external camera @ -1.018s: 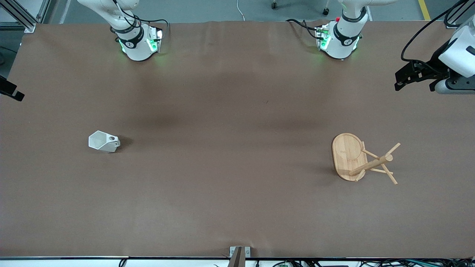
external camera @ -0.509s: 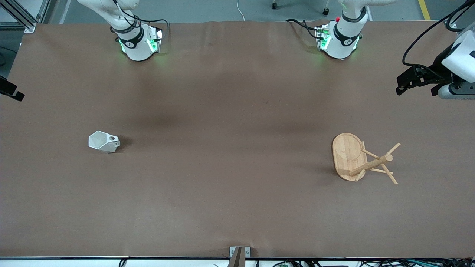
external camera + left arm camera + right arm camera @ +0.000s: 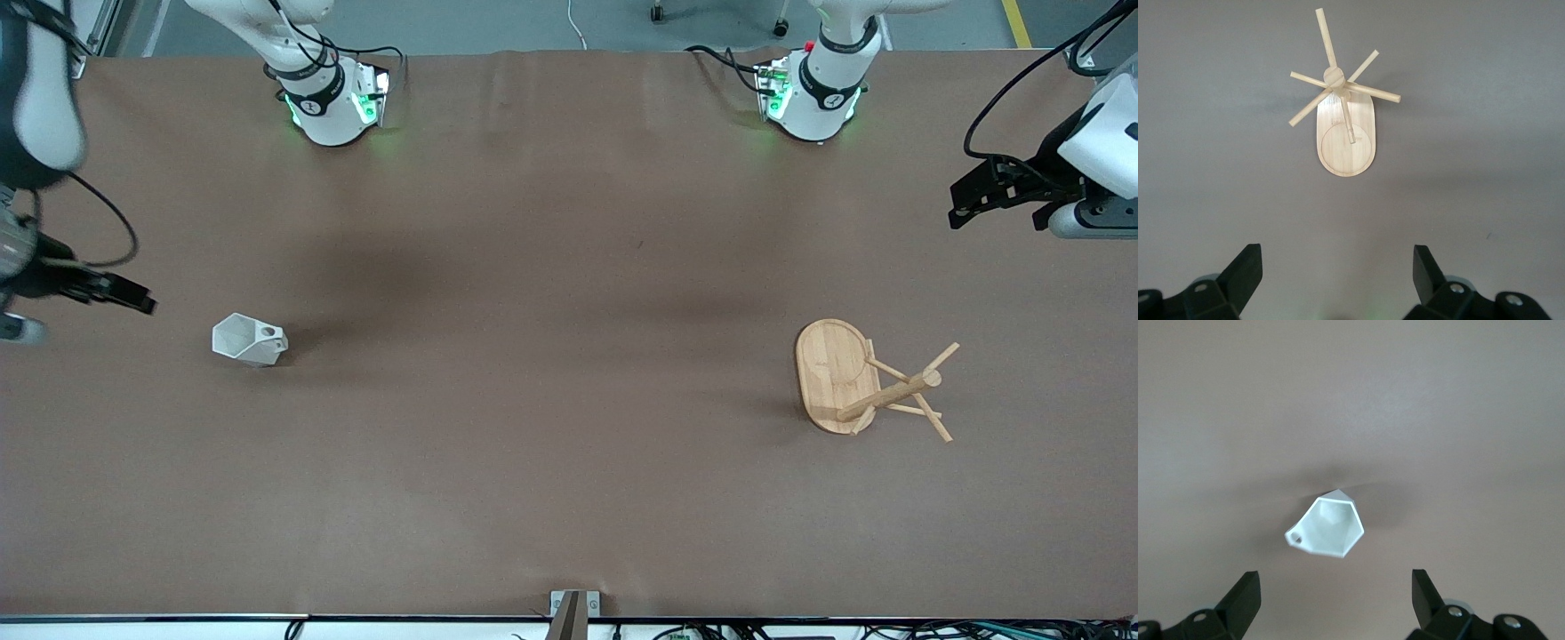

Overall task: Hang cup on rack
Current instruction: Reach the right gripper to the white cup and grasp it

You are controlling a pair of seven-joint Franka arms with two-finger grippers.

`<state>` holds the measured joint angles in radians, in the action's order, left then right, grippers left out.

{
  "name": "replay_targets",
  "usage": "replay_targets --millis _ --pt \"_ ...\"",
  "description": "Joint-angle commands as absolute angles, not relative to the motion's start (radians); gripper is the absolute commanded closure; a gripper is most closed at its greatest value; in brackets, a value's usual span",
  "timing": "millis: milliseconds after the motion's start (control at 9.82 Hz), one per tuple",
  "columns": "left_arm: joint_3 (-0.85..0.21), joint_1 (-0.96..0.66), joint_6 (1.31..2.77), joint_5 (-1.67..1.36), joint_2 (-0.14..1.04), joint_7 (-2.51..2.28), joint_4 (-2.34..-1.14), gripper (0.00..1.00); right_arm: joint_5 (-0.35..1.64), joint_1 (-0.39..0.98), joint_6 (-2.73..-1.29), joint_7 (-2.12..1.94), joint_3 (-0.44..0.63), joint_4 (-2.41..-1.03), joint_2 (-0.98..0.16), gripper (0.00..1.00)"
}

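The white faceted cup [image 3: 250, 340] stands mouth up on the table toward the right arm's end, its pierced tab handle pointing toward the left arm's end. It also shows in the right wrist view [image 3: 1327, 527]. The wooden rack [image 3: 858, 378] stands upright on its oval base toward the left arm's end, and shows in the left wrist view [image 3: 1343, 117]. My right gripper [image 3: 142, 302] is open and empty over the table, short of the cup; in the right wrist view [image 3: 1335, 577] the cup lies ahead of the jaws. My left gripper [image 3: 956, 206] [image 3: 1336, 253] is open and empty over the table's end, apart from the rack.
The table [image 3: 551, 373] is covered in plain brown paper. The two arm bases [image 3: 333, 102] [image 3: 811, 93] stand along its farther edge. A small metal bracket [image 3: 573, 609] sits at the near edge.
My right arm has come down and its gripper still hangs well above the cup. My left gripper held still.
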<state>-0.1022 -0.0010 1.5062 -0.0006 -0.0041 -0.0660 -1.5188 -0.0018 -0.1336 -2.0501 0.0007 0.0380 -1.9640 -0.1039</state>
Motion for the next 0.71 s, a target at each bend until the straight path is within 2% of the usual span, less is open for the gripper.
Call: replay_targets --millis 0,204,407,509,611 --pt "-0.103 -0.002 1.493 0.002 0.015 -0.064 -1.52 0.0 -0.014 -0.156 -2.291 -0.031 0.026 -2.138 -0.154 0.0" --pt "-0.104 0.0 1.493 0.002 0.015 -0.064 -1.52 0.0 -0.014 -0.172 -2.448 -0.035 0.026 -2.183 -0.243 0.0" --pt "-0.104 0.002 1.493 0.002 0.015 -0.063 -1.522 0.0 -0.014 -0.187 -2.506 -0.058 0.025 -2.204 -0.276 0.01" --pt "-0.104 0.002 1.493 0.002 0.015 -0.063 -1.522 0.0 -0.012 -0.195 -2.507 -0.07 0.025 -2.206 -0.282 0.06" --pt "-0.104 0.002 1.493 0.002 0.015 -0.064 -1.522 0.0 -0.012 -0.193 -2.51 -0.071 0.023 -2.206 -0.3 0.15"
